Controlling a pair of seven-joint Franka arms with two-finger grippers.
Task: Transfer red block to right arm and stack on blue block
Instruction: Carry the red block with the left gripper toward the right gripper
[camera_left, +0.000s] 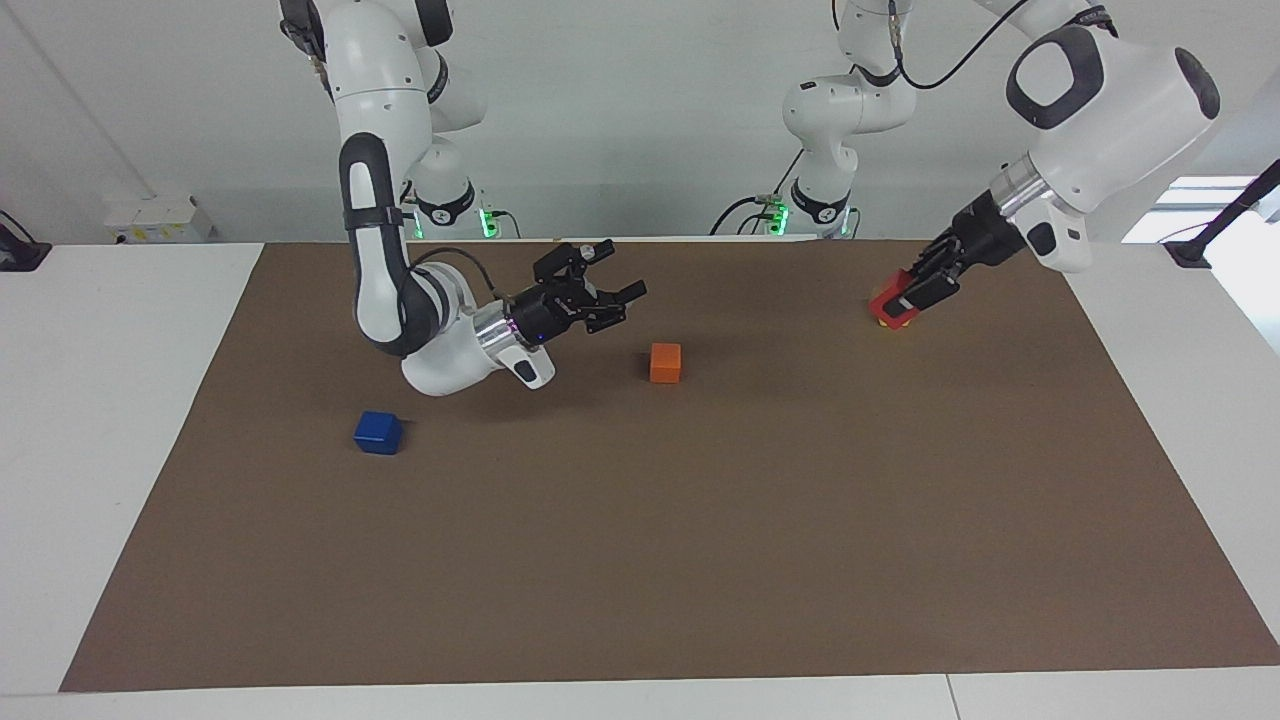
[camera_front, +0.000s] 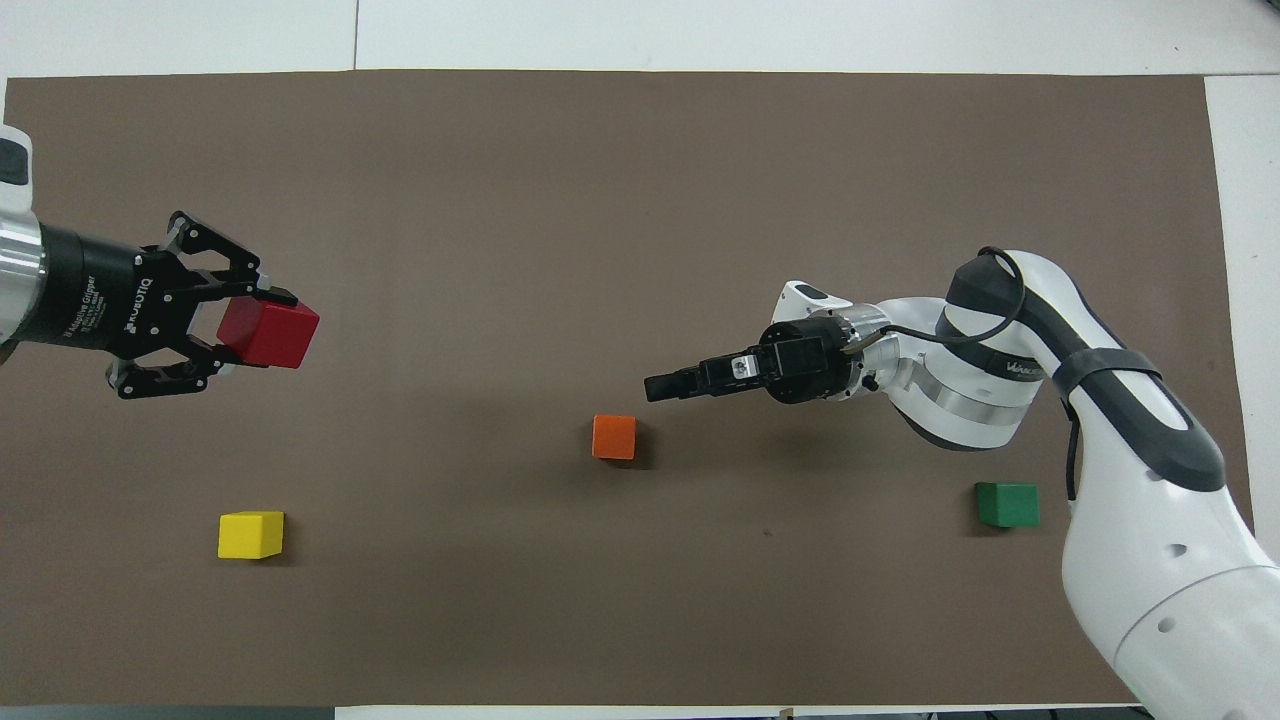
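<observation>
My left gripper (camera_left: 905, 298) (camera_front: 250, 332) is shut on the red block (camera_left: 886, 305) (camera_front: 272, 335) and holds it in the air over the left arm's end of the mat. My right gripper (camera_left: 622, 305) (camera_front: 662, 386) is open and empty. It lies level above the mat close to the orange block and points toward the left arm's end. The blue block (camera_left: 378, 432) sits on the mat toward the right arm's end, farther from the robots than the orange block. In the overhead view the right arm hides it.
An orange block (camera_left: 665, 362) (camera_front: 614, 437) sits mid-mat. A yellow block (camera_front: 251, 534) lies toward the left arm's end, mostly hidden under the red block in the facing view. A green block (camera_front: 1007, 504) lies by the right arm. A brown mat (camera_left: 640, 560) (camera_front: 640, 180) covers the table.
</observation>
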